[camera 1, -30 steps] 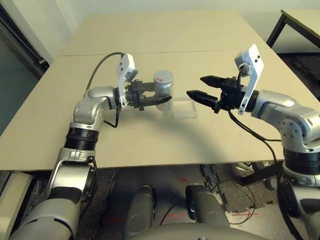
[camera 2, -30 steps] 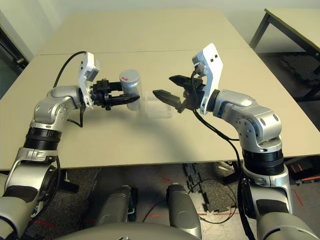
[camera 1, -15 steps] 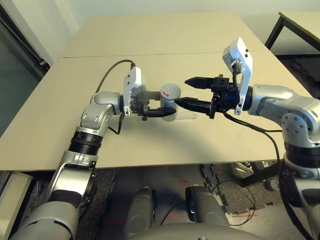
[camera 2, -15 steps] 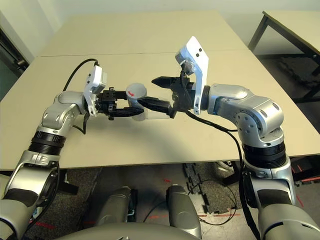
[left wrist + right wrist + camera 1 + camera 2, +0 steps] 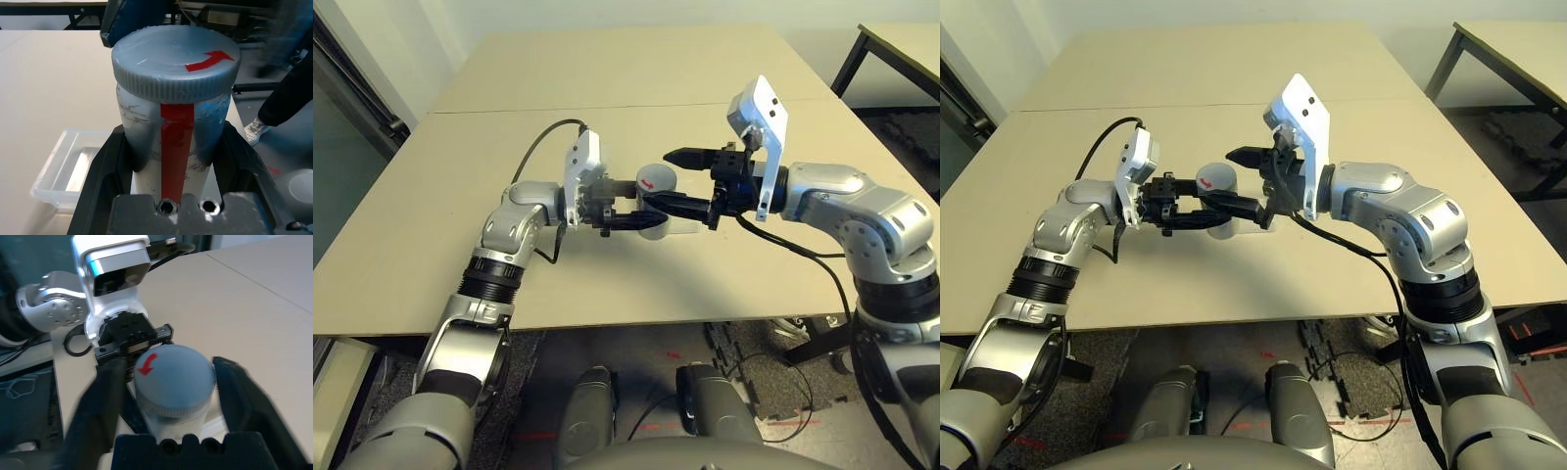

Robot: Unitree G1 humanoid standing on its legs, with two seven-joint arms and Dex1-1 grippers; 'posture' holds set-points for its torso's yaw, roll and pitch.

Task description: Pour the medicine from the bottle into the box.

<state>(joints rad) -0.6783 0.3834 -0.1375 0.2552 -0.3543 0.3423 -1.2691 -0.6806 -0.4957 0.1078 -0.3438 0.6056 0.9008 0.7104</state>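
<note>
Here, the left gripper clamps the capped bottle upright above the clear box. The right gripper straddles its grey cap, fingers not visibly touching it.

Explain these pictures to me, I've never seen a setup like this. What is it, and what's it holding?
It's a humanoid robot at a table. Two pictures look down from its head; the other two come from cameras on its wrists. The left gripper is shut on a bottle. The right gripper is open, with a finger on each side of the bottle's cap. A clear box lies on the table by the bottle.
</note>
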